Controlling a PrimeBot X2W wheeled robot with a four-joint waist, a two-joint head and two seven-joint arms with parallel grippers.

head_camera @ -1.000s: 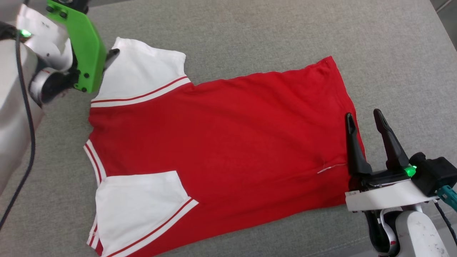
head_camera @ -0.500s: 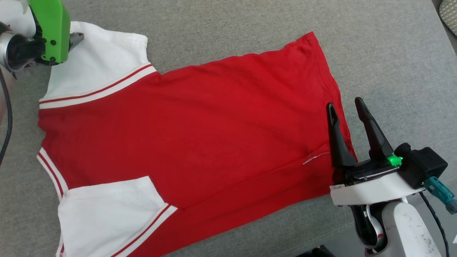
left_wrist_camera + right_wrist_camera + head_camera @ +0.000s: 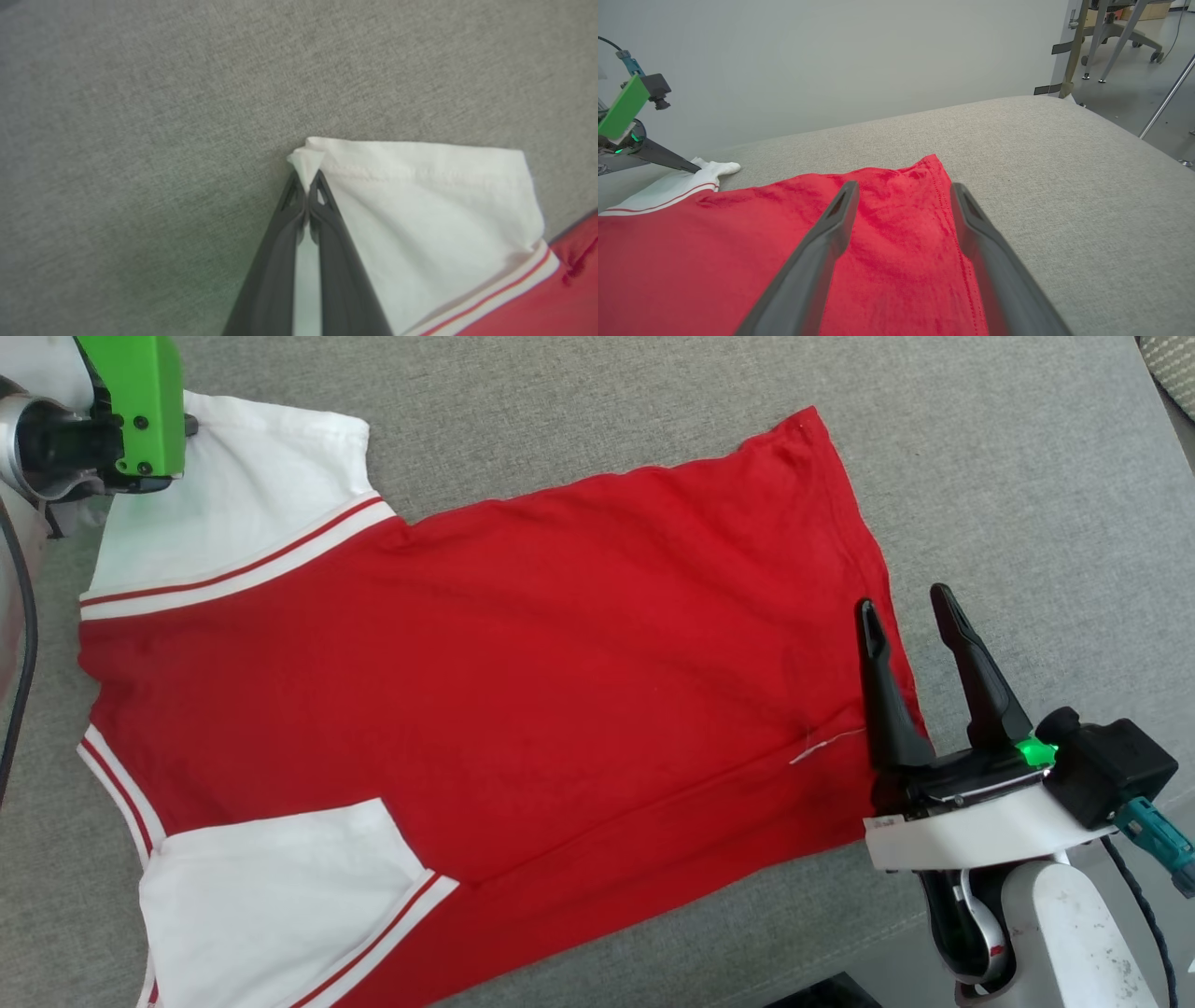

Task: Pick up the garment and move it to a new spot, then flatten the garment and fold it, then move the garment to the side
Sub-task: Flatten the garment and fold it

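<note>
The red jersey [image 3: 523,663] lies spread out, plain face up, on the grey cushion [image 3: 1008,476], and my left gripper [image 3: 307,183] is pinched shut on the outer corner of its far white sleeve [image 3: 261,495]. I'd draw that corner inward over the body, low and slowly, so the sleeve folds in like the near one rather than dragging the whole body along. The left arm reaches in from the collar end with its fingers slanting down to the cloth, while my right gripper [image 3: 904,600] hangs with jaws wide apart astride the hem edge [image 3: 957,224], holding nothing.
</note>
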